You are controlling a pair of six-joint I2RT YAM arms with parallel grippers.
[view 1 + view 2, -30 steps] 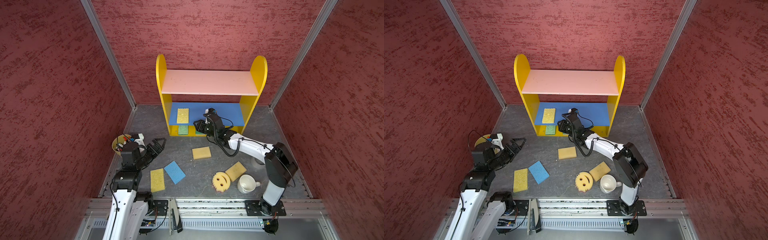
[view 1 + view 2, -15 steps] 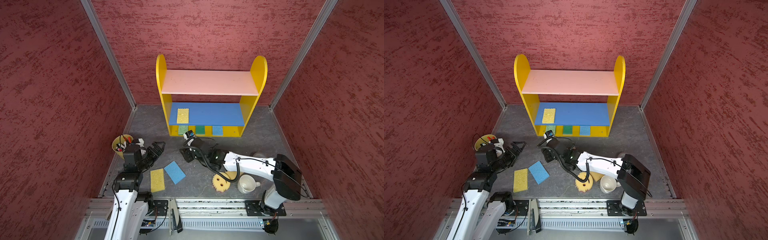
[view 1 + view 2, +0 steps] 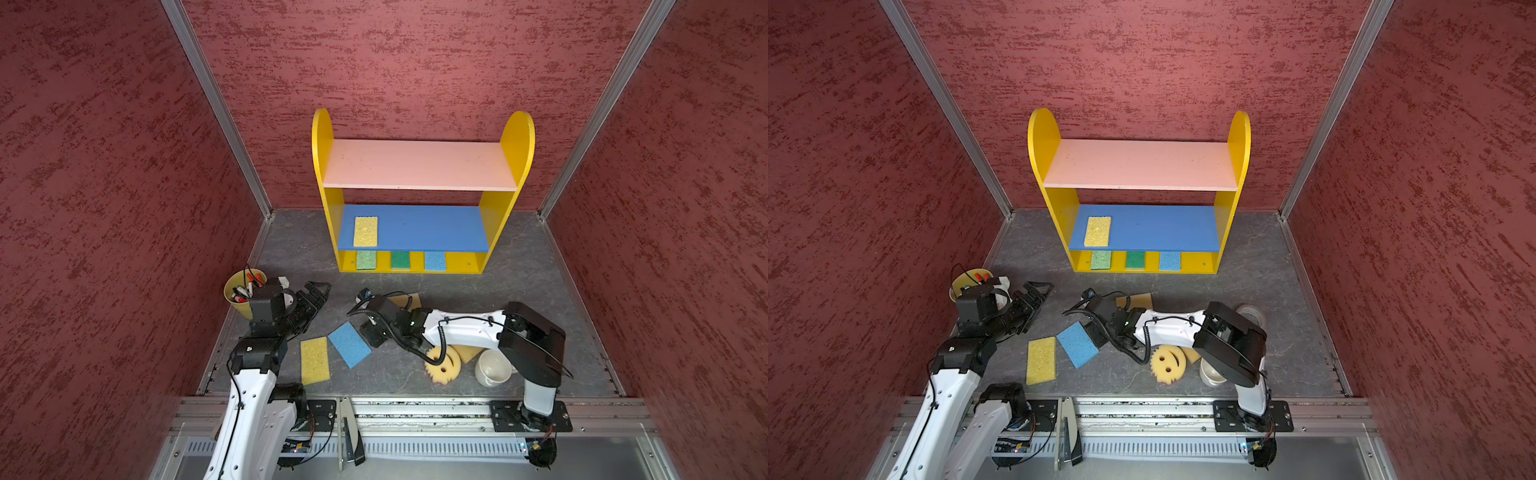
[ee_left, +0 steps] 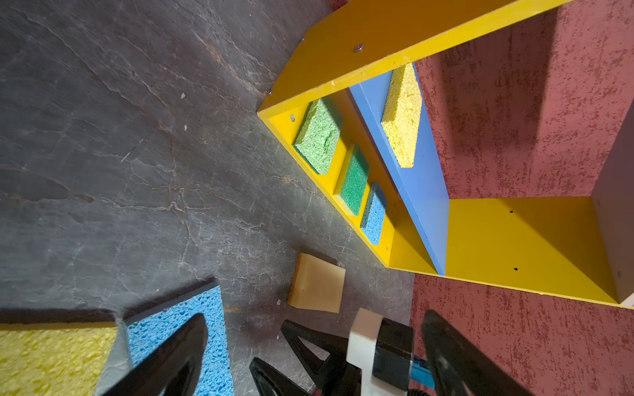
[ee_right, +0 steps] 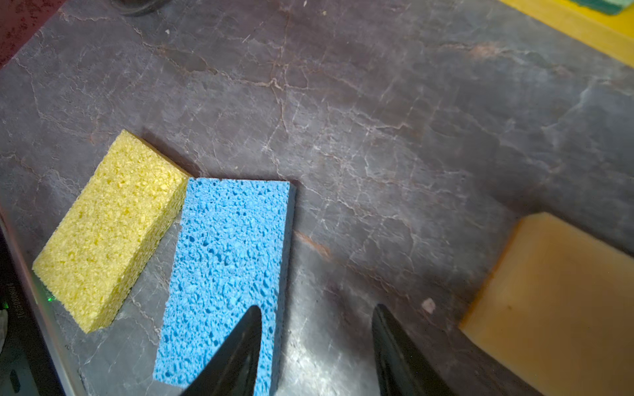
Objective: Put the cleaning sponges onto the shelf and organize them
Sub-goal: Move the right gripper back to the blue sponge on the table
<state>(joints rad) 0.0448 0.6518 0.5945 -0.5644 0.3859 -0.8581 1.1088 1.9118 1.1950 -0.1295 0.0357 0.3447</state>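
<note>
Left tool (image 3: 316, 293): spread wide; empty; idle
Right tool (image 5: 315, 308): back from the shelf (image 3: 491, 226); jaws parted, empty; over the blue sponge (image 5: 226, 260)
Table (image 3: 395, 378): five sponges (image 3: 315, 360) left
Shelf: now three below; yellow one (image 3: 365, 231) above; blue likely next

Pulled the right gripper (image 3: 371, 334) back out of the shelf's (image 3: 492, 232) bottom tier and swung it low across the floor toward the front. It's now at the edge of the loose blue sponge (image 3: 350, 344), jaws apart, nothing between them. With the arm gone from the shelf, I can see the small blue sponge (image 3: 434, 261) on the yellow base.
</note>
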